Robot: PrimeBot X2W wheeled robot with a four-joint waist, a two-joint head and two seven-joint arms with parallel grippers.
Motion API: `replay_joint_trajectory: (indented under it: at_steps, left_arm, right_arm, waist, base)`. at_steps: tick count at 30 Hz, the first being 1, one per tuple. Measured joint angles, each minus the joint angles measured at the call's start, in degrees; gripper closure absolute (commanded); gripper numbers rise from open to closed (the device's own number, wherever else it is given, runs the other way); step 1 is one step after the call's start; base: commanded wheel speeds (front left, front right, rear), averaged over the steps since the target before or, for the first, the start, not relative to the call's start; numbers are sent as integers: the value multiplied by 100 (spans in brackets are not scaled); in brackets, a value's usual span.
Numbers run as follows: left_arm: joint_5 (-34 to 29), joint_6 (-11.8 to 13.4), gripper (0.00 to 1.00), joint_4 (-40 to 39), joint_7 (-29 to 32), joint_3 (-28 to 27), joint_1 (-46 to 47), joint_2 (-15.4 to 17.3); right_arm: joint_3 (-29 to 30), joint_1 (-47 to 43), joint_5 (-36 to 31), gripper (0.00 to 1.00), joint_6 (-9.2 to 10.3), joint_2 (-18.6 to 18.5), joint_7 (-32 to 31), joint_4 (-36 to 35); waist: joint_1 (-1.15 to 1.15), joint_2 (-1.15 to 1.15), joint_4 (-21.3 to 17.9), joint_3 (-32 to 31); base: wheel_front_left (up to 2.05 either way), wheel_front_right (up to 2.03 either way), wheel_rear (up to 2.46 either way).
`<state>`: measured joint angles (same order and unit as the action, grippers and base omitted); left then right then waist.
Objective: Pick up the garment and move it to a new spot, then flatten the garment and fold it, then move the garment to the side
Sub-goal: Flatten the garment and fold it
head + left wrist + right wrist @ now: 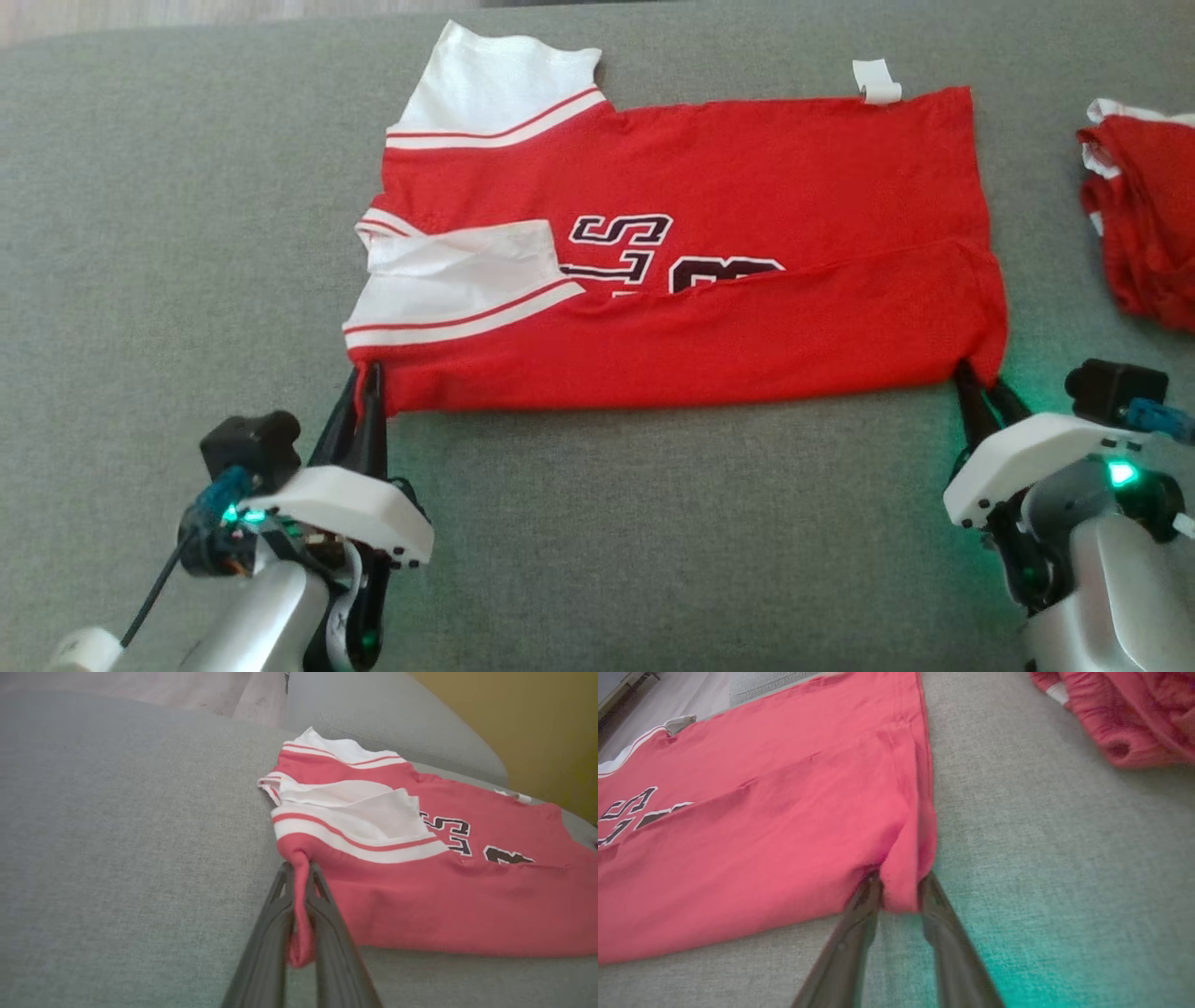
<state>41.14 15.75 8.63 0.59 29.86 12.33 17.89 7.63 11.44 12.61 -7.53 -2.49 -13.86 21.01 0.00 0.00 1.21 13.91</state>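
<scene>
Red garment reads as matt knit cloth, its white sleeve panels equally dull. Grey cushion: coarse woven fabric. On the left gripper, fingers look matt dark plastic, wrist shell smooth white plastic.

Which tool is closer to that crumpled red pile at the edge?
Right. The right tool is at the jersey's near right corner, close beside the red pile; the left tool is at the jersey's opposite, left corner.

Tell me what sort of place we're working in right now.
Probably a home living room: the red jersey lies on a grey fabric sofa seat, a matching padded cushion sits behind it, and pale wood-look floor and a yellow wall show beyond.
</scene>
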Motion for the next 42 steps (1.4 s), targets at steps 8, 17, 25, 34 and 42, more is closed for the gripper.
replay_joint_trajectory:
  at_steps: [8,17,25,34,42]
  left_arm:
    - [-182,115,100,-703,46,-1,-219,366]
    - [-187,465,100,-1768,474,221,-1483,815]
    - [-78,567,0,-1728,427,367,-2034,748]
    - [-435,301,0,-1742,580,320,-993,1077]
    - [-588,-570,0,-1392,1639,64,1726,1590]
  right_arm:
    - [185,-98,210,100,0,1,132,-41]
    - [343,-1694,201,100,0,18,-352,-1400]
    - [360,-2287,297,0,0,25,-437,-1772]
    - [380,-2169,233,0,0,25,-397,-2283]
    - [-53,-939,-15,0,0,21,-502,-2699]
  waist:
    - [0,0,16,-288]
    - [-1,0,-48,-579]
    - [-1,0,-95,-600]
    - [0,0,-229,-406]
    - [1,0,-530,-10]
  base:
    - [0,0,0]
    - [0,0,0]
    - [0,0,0]
    - [0,0,0]
    - [0,0,0]
